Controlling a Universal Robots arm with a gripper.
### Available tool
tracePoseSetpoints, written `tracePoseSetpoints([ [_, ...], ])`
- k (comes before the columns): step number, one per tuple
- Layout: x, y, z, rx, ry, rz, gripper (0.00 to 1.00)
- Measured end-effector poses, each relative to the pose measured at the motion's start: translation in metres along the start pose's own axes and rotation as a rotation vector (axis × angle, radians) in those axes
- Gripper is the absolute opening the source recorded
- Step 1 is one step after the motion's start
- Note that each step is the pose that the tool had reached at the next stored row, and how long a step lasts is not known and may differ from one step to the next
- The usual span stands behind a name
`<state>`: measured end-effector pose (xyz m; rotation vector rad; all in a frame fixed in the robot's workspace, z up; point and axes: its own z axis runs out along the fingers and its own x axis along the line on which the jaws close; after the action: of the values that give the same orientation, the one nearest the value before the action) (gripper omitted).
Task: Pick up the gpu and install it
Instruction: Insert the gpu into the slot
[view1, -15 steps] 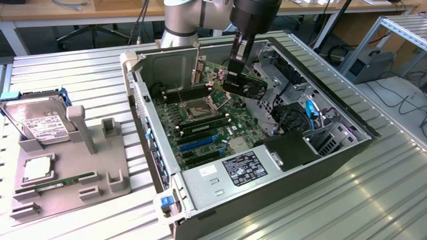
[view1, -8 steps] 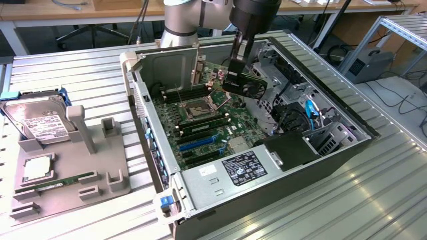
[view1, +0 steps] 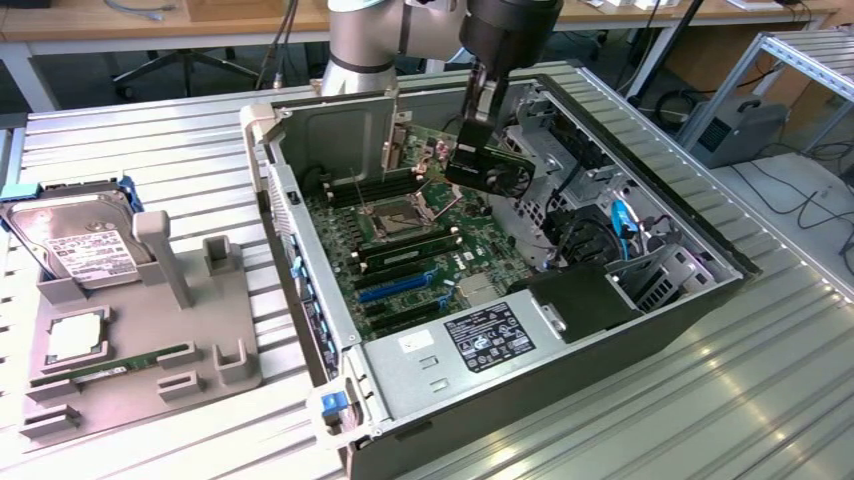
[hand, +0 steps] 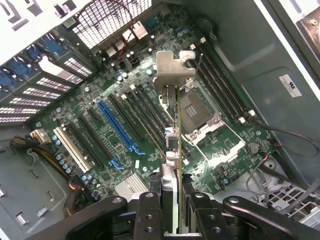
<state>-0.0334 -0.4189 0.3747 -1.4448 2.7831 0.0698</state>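
In the exterior view I am seeing the gripper (view1: 475, 150) clamping the gpu (view1: 494, 175) over the motherboard (view1: 400, 255) in the open computer case (view1: 441, 395). A grey tray (view1: 80, 400) is holding a hard drive (view1: 83, 245). In the wrist view, its fingers (hand: 150, 210) are pinching the card edge-on.

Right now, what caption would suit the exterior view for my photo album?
Robot claw holding the gpu above the motherboard inside an open computer case.
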Motion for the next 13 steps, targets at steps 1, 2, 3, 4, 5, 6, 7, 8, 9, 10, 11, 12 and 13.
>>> tracePoseSetpoints([
  [1,0.0,0.0,0.0,0.0,0.0,-0.003,0.27],
  [2,0.0,0.0,0.0,-0.0001,0.0002,-0.005,0.27],
  [3,0.0,0.0,0.0001,-0.0001,0.0002,-0.008,0.27],
  [4,0.0,0.0,0.0001,-0.0002,0.0004,-0.01,0.27],
  [5,0.0,0.0,0.0001,-0.0003,0.0004,-0.013,0.27],
  [6,0.0,0.0,0.0001,-0.0003,0.0005,-0.015,0.27],
  [7,0.0,0.0,0.0001,-0.0004,0.0006,-0.018,0.27],
  [8,0.0,0.0,0.0001,-0.0005,0.0008,-0.02,0.27],
  [9,0.0,0.0,0.0002,-0.0005,0.0008,-0.023,0.27],
  [10,0.0,0.0,0.0002,-0.0006,0.001,-0.025,0.27],
  [11,0.0,0.0,0.0002,-0.0007,0.001,-0.028,0.27],
  [12,0.0,0.0,0.0002,-0.0007,0.0011,-0.03,0.27],
  [13,0.0,0.0,0.0003,-0.0008,0.0012,-0.033,0.27],
])
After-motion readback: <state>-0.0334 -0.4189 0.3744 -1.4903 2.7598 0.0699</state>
